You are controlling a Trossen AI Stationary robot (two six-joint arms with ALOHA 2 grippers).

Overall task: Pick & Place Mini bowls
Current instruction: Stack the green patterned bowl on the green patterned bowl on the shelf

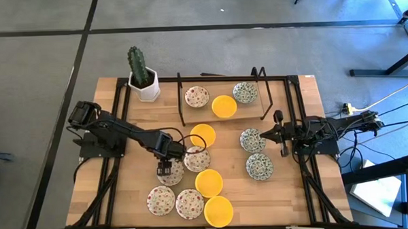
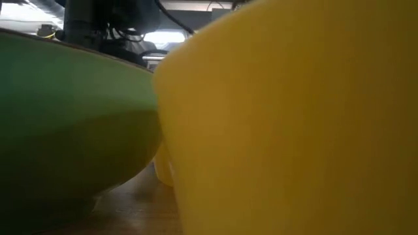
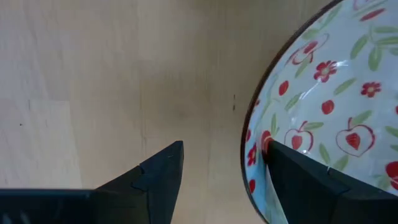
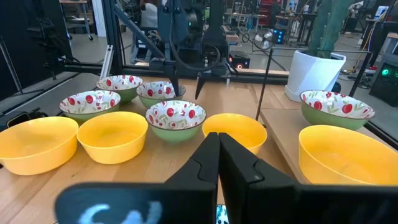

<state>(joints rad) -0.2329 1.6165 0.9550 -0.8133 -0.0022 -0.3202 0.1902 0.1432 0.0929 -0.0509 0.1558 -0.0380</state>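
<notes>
Several mini bowls lie on the wooden table: red-flowered ones (image 1: 161, 199), plain yellow ones (image 1: 209, 183) and green-patterned ones (image 1: 259, 167). Three more sit on a raised board (image 1: 211, 115) at the back. My left gripper (image 1: 169, 166) points down, open, over the rim of a red-flowered bowl (image 3: 336, 112) left of the table's middle. One finger (image 3: 155, 180) stands outside the bowl above bare wood, the other (image 3: 305, 186) over its inside. My right gripper (image 1: 262, 135) waits at the right, level and shut (image 4: 217, 155), holding nothing. My left gripper comes from above with its open fingers on either side of the red-flowered bowl's rim (image 3: 250, 155). Whether either finger touches the bowl I cannot tell. The bowl rests upright on the table.
A cactus in a white pot (image 1: 143, 79) stands at the far left corner. A black frame (image 1: 294, 111) runs around the table and the raised board. Another red-flowered bowl (image 1: 197, 158) lies close to the right of the left gripper. Two bowls (image 2: 294, 117) right at the lens fill the low view.
</notes>
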